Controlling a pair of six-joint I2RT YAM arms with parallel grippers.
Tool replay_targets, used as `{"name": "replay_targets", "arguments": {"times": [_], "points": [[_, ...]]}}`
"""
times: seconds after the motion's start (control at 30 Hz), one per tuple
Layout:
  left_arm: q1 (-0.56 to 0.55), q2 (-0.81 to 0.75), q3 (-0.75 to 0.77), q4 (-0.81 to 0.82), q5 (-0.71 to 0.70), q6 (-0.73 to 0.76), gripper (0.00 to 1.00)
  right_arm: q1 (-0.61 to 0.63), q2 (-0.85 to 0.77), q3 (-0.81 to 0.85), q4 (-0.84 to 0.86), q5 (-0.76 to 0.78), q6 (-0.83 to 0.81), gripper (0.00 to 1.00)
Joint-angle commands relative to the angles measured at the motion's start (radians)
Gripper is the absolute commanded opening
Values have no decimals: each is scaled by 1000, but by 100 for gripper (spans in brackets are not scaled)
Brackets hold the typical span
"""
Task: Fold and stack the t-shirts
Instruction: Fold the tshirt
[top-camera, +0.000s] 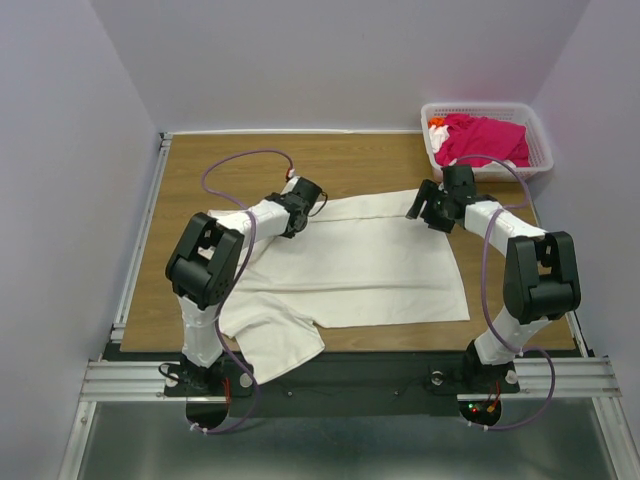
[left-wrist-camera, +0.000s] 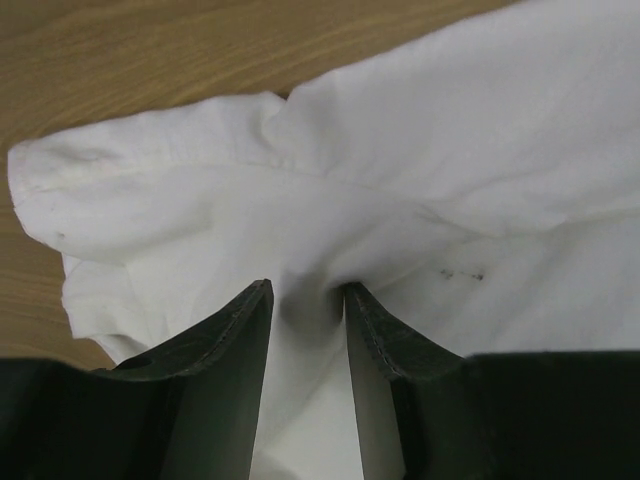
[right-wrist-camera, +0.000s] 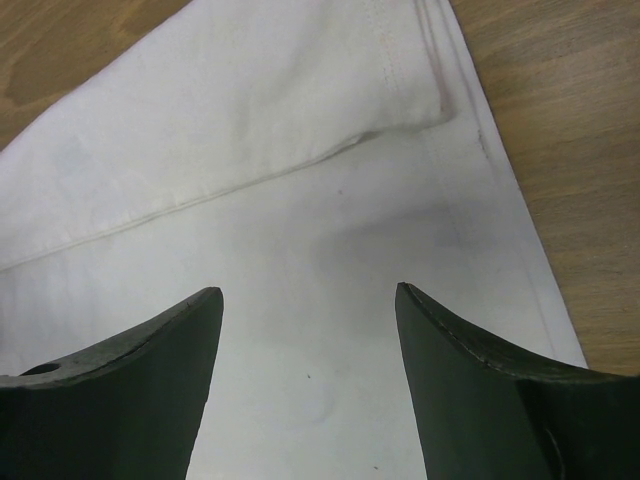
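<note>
The off-white t-shirt (top-camera: 370, 265) lies spread flat across the middle of the table (top-camera: 185, 190). Its long axis runs left to right, with the sleeves and collar at the left end and the straight hem at the right. 1 sleeve spills toward the near edge by the left arm's base. A narrow strip along the far edge looks already turned over onto the body. The left gripper (top-camera: 300, 208) sits at the far left of the shirt near the shoulder. From its wrist view the 2 fingers stand close together with a pucker of white cloth drawn up between them, so I'd say it is pinching the shirt. The right gripper (top-camera: 425, 208) hangs over the far right corner by the hem, its jaws spread wide and holding nothing, with the cloth just under the tips. So both grippers are lined up on the far long edge, 1 at each end, and the bulk of the shirt lies toward the arm bases. I'd guess any fold will come toward the near side. The magenta t-shirt (top-camera: 485, 138) is heaped in the white basket (top-camera: 541, 150) at the far right corner, nearer the right arm.
</note>
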Motion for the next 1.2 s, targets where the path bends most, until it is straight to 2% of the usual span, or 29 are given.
{"name": "replay_targets", "arguments": {"times": [0.0,0.37,0.63,0.77,0.97,1.0,1.17], "points": [[19,-7,91,-2,-77,25,46,4,-37,0,26,-11,-4,76],[125,21,157,35,-13,73,45,4,-46,6,22,-18,-12,76],[200,110,249,39,64,70,45,6,-52,1,17,-30,-16,76],[216,86,272,-3,100,39,50,4,-63,-5,16,-31,-21,76],[171,-97,138,-17,217,-41,65,4,-60,-13,14,-33,-24,76],[133,-146,86,-20,222,-77,69,6,-57,-14,14,-36,-23,76],[18,-220,-36,-31,127,-165,74,4,-43,-14,16,-41,-18,76]]}}
